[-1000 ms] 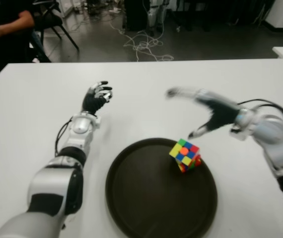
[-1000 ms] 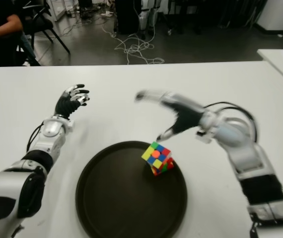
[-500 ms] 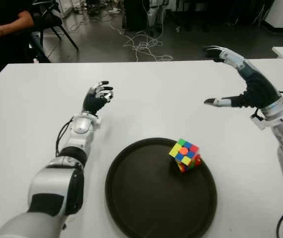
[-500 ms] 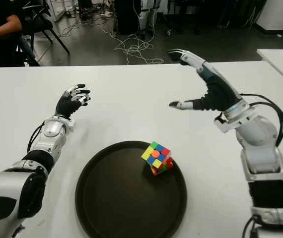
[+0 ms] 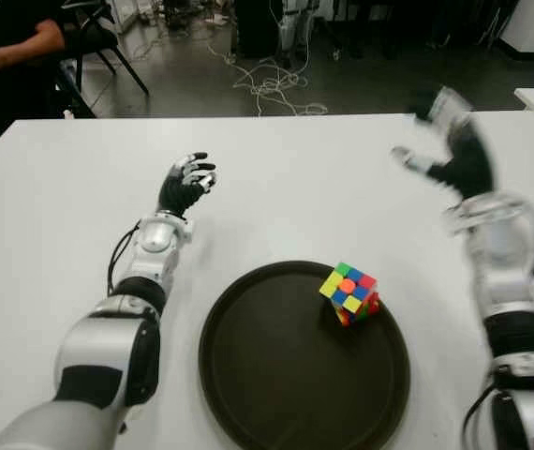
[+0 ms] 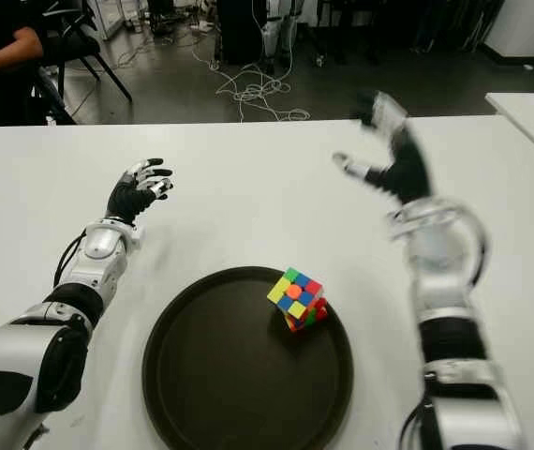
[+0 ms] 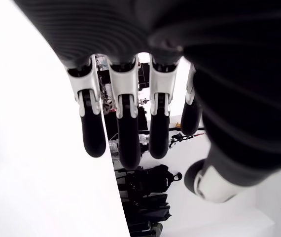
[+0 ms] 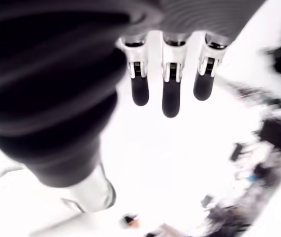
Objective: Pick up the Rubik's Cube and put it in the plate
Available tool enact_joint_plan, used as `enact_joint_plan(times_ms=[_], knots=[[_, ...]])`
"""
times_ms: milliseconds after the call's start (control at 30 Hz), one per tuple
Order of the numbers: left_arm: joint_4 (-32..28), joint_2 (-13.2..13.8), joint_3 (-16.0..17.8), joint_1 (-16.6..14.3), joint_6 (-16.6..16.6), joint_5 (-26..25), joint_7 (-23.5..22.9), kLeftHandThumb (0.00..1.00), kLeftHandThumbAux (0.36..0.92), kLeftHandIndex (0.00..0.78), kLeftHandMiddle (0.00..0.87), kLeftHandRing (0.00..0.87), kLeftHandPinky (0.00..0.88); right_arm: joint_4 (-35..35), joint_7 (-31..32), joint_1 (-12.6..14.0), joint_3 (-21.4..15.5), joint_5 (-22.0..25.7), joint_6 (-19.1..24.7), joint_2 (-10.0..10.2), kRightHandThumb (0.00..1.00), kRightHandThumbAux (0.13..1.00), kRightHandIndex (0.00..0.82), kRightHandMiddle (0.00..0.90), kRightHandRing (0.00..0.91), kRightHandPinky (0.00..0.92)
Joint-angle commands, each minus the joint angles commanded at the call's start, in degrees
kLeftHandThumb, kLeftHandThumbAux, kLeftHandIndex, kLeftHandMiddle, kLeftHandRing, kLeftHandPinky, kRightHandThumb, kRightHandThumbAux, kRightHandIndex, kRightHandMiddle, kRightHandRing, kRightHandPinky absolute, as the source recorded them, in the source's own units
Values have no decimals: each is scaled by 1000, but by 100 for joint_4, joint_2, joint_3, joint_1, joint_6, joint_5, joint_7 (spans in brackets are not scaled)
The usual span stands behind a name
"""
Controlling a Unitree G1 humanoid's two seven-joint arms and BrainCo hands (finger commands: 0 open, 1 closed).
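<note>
Sitting flat, turned at an angle, inside the plate (image 5: pixel 248 394), toward its far right rim, cube (image 5: pixel 348 292): rigid, light, likely slick-faced, no long axis, one yellow-and-green face turned up. Best pinched across two opposite faces. Farther back, near the table's (image 5: pixel 51 216) left edge, left hand (image 5: pixel 185 184) loosely curled, empty. Right hand (image 5: pixel 450 150) raised near the far right edge, fingers spread, empty.

White table (image 5: pixel 323 178) fills most of frame. Dark floor (image 5: pixel 361 84) at top w/ tangled cables (image 5: pixel 272 84); person (image 5: pixel 9 42) seated upper left.
</note>
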Motion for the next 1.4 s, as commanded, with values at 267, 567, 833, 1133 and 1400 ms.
enact_joint_plan(times_ms=[267,567,833,1133,1400], knots=[[-22,15,-124,23,-68,124,60,162,741,216,303,331,337,428,-929,-353,267,-662,-483,-183,259,853,222,273,280,314],[-57,-25,-29,78,-183,27,-27,174,740,212,302,327,332,932,-1370,-467,481,-974,-820,-276,195,869,219,254,267,303],[-81,-36,14,138,-291,11,-67,200,741,225,306,330,337,1085,-1502,-497,576,-1037,-920,-271,149,869,225,258,269,302],[-150,-77,46,171,-346,-57,-183,217,713,228,295,328,346,1111,-1721,-487,636,-1085,-944,-261,124,879,232,264,278,310],[-274,-100,64,211,-554,-150,-293,210,698,228,298,327,341,1104,-1812,-485,623,-1040,-974,-218,143,886,243,266,280,315]])
